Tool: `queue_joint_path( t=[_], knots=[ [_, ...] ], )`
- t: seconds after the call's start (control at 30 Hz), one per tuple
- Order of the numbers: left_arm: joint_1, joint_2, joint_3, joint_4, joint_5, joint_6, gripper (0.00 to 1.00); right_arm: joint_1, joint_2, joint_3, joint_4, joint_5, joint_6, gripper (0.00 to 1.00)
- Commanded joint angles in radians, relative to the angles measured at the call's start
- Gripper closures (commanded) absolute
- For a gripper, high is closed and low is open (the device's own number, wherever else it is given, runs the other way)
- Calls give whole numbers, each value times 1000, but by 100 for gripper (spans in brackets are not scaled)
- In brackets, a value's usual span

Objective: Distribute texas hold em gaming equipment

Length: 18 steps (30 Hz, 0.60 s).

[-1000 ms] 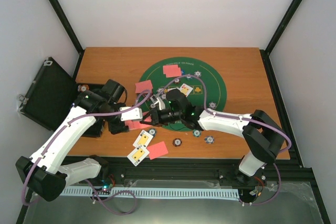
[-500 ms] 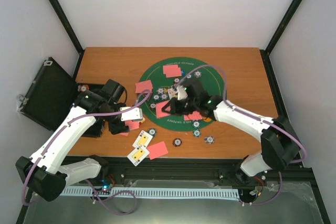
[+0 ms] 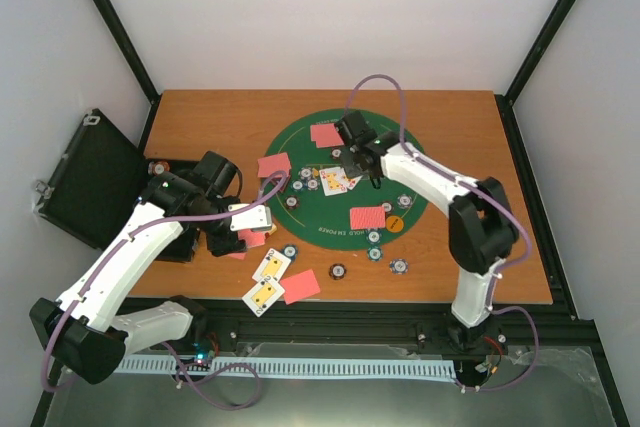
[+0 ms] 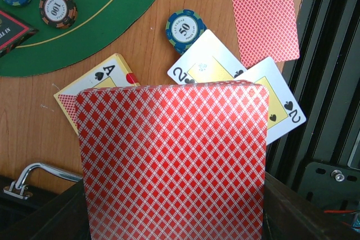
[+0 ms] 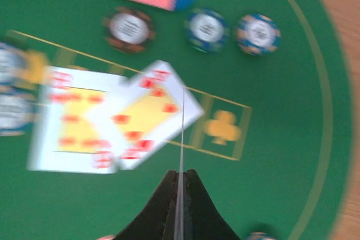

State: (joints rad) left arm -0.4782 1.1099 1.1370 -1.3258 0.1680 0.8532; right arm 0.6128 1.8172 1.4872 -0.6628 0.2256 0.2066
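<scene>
- The left gripper [image 3: 248, 225] is closed on a red-backed pack [image 4: 174, 161], which fills the left wrist view (whether it is one card or many cannot be told from the back alone).
- That pack is held above the wooden table [image 3: 470, 117], just off the edge of the green mat [image 3: 300, 147] and beside the black case [image 3: 85, 182].
- The right gripper [image 5: 179, 179] is pinched fully together on a single card [image 5: 181, 133]. The card is seen edge-on as a thin line above two face-up cards [image 5: 112, 122] lying on the mat.
- Below the left arm an ace of spades [image 4: 101, 77], a pair of twos [image 4: 211, 63], a face-down card [image 4: 264, 18] and a blue chip [image 4: 185, 26] are laid on the wood. More chips [image 5: 207, 26] are spread over the mat.
- The cards are judged to be light, thin, slick and easily bent, so a short edge or a corner is the place to grip them, with little force.
- A card lying flat would probably have to be slid or tipped before a finger could get under it.
- The chips are judged stiff and heavier, best gripped across the rim.
</scene>
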Motion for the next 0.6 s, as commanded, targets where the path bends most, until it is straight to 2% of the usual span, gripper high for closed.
queue_joint_path(
  t=[0.0, 0.17, 0.4, 0.5, 0.57],
  knots=[
    [-5, -10, 29, -15, 10, 12, 83, 19, 107, 28, -39, 482, -182, 97],
    [-5, -6, 29, -12, 18, 9, 83, 48, 242, 81, 22, 604, -297, 97],
    [-5, -15, 26, -14, 10, 11, 83, 66, 381, 158, 30, 569, -314, 94],
    [-6, -20, 24, -13, 5, 14, 83, 71, 388, 165, -20, 511, -280, 83],
    [-5, -19, 21, -10, 7, 13, 83, 71, 366, 163, -50, 442, -247, 69]
  ],
)
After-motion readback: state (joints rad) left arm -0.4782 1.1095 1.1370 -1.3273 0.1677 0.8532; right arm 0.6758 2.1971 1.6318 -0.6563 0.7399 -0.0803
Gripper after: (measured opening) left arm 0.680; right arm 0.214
